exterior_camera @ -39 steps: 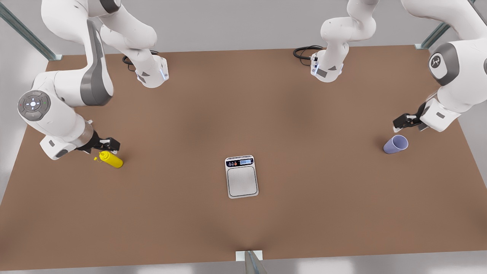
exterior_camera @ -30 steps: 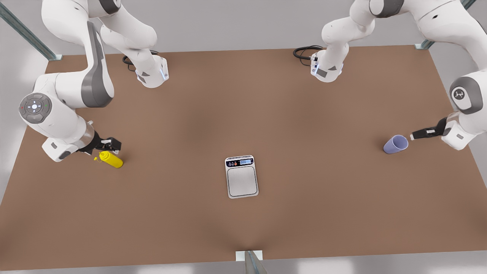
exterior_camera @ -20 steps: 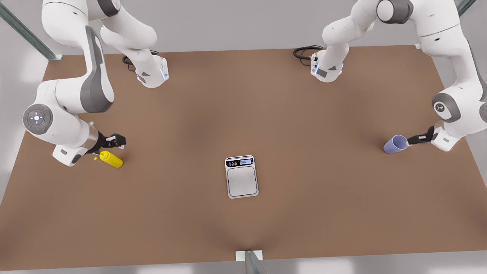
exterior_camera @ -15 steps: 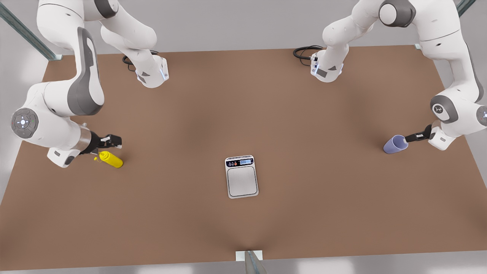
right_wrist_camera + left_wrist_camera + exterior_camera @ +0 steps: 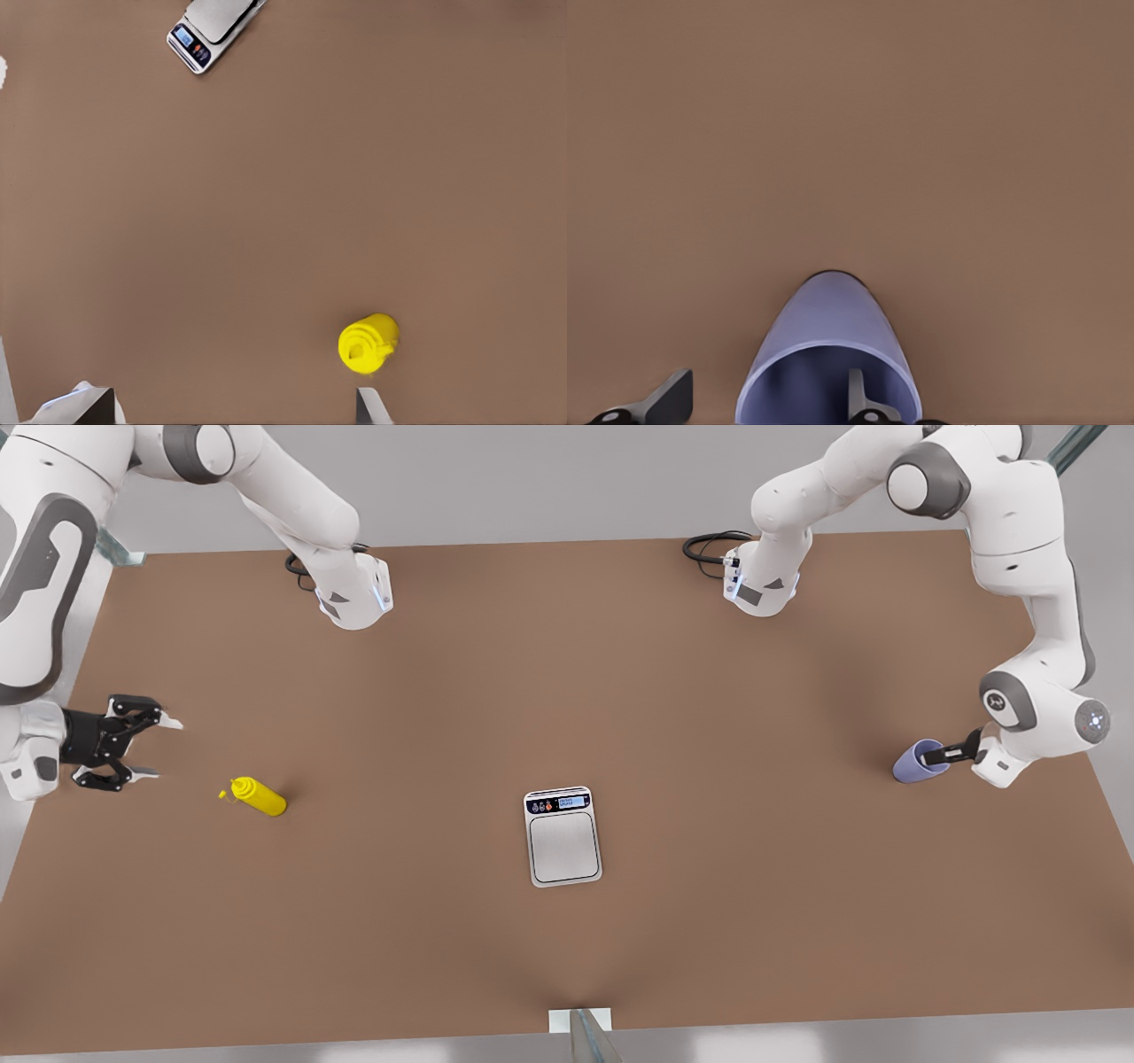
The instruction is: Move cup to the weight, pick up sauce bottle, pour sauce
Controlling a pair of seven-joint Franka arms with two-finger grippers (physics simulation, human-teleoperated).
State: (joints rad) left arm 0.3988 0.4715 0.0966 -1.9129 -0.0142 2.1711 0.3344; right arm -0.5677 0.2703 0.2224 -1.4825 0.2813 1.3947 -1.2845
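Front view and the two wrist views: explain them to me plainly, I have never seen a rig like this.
This is a computer simulation of two white robot arms bolted to a brown table. Each arm ends in a black two-finger gripper. The front view looks down on the whole table from a camera off the arms. Each wrist view comes from a camera on one arm's wrist, looking past its fingers.

Three things are on the table: a small pale lavender-blue tumbler, the cup; a flat silver-white kitchen scale in the middle; and a bright yellow squeeze bottle.

The left gripper, on the front view's right, is open, with one finger inside the cup's mouth and the other outside its wall. The right gripper, on the front view's left, is open and apart from the bottle. Nothing is gripped yet.
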